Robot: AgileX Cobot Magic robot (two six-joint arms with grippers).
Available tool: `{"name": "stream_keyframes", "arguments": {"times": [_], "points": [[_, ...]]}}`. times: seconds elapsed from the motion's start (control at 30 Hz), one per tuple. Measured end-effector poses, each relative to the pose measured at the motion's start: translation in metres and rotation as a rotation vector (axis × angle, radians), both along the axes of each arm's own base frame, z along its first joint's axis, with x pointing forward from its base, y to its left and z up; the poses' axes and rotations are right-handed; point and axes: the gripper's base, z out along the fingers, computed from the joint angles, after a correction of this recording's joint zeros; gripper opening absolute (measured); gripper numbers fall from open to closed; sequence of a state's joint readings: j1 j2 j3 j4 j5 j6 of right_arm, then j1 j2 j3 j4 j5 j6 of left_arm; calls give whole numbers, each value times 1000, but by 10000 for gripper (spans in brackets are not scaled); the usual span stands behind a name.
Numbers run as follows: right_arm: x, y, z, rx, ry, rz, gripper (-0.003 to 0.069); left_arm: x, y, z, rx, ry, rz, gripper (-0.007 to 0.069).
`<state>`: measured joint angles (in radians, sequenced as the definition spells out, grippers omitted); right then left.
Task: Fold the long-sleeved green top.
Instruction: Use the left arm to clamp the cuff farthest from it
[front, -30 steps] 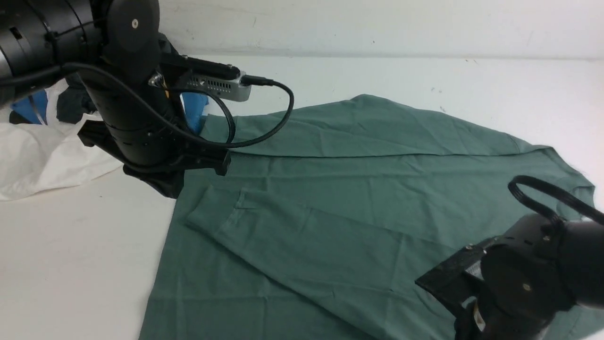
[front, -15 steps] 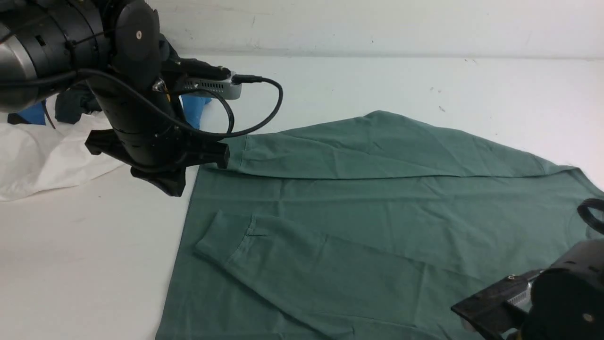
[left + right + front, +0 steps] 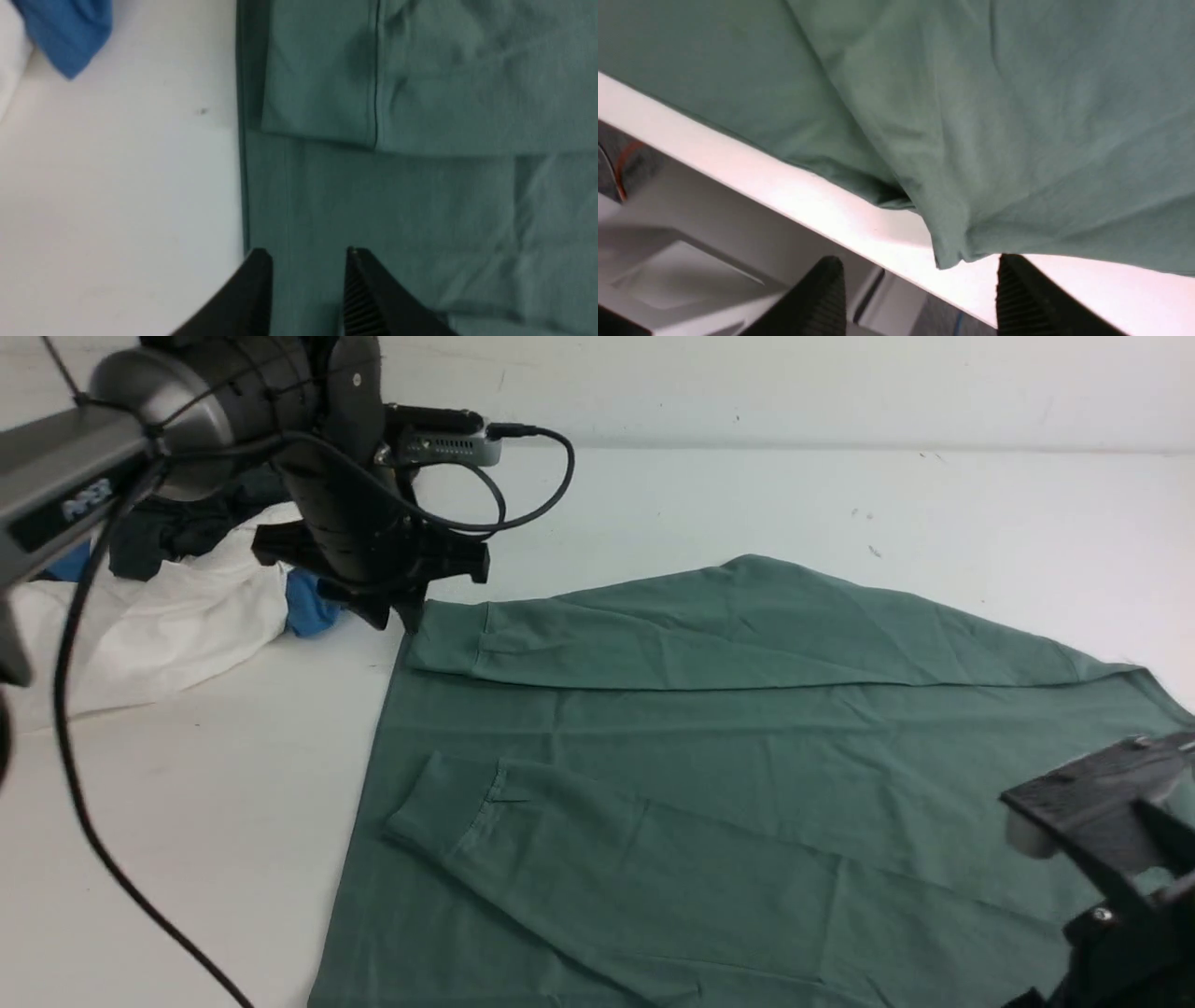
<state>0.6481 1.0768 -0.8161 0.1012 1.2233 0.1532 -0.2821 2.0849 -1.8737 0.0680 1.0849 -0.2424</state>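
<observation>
White tabletop (image 3: 187, 784) under a plain pale wall, nothing fancy. Far left, a heap of spare clothes: white garment (image 3: 159, 625), dark garment (image 3: 187, 527) behind, a blue scrap (image 3: 308, 607) peeking out at the right edge. None of that in play.

Next along, left claw (image 3: 306, 254), poised above the hem end of the green long-sleeved top (image 3: 747, 784), jaws parted with a clear gap, pinching nothing, cloth flat underneath. Just beside it, far sleeve cuff (image 3: 448, 639), lying on the body near the hem.

Moving right now: top spread flat across the middle of the tabletop, long axis running left to right, hem at the left, shoulder end at the right. Both sleeves already laid in over the body, far sleeve straight along the far edge, near sleeve on a slant, near sleeve cuff (image 3: 439, 812) short of the hem. Muted sage colour, soft cotton look, a few shallow creases, no logo or tag showing.

Over at the right, right claw (image 3: 920, 263), spread wide, holding nothing, a loose corner (image 3: 945, 261) of the top sitting just ahead of the gap, right at the tabletop's edge.

So: garment squarely between the two claws, left arm nearer the hem, right arm nearer the shoulders. Probably a crosswise fold coming, one end carried over along that long axis, with a firm pinch on the corners needed first.
</observation>
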Motion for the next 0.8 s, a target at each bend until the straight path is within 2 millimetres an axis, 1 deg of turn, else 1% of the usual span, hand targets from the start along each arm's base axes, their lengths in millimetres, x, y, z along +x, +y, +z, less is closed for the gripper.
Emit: {"name": "stream_keyframes", "arguments": {"times": [0.03,0.07,0.13,0.23,0.33,0.37,0.47,0.6,0.77,0.8], "points": [[-4,-3,5,16,-18,-6,383,9,-3,-9,4,13,1,274],[-7,-5,9,32,-33,-17,373,15,-4,-12,6,12,1,304],[-11,-9,14,55,-54,-35,355,28,-7,-28,20,29,2,367],[-15,-13,20,70,-83,-50,328,45,-11,-48,31,34,11,424],[-16,-14,21,69,-91,-65,312,55,-11,-63,25,40,44,437],[-16,-15,21,66,-93,-67,309,58,-9,-71,24,58,67,438],[-15,-15,20,56,-101,-67,304,65,-2,-86,23,81,110,438],[-15,-15,21,58,-104,-68,304,67,3,-90,25,86,126,438],[-13,-14,21,71,-120,-70,304,67,2,-89,14,83,126,436],[-13,-14,21,74,-123,-72,304,67,2,-89,7,85,127,424]]}}
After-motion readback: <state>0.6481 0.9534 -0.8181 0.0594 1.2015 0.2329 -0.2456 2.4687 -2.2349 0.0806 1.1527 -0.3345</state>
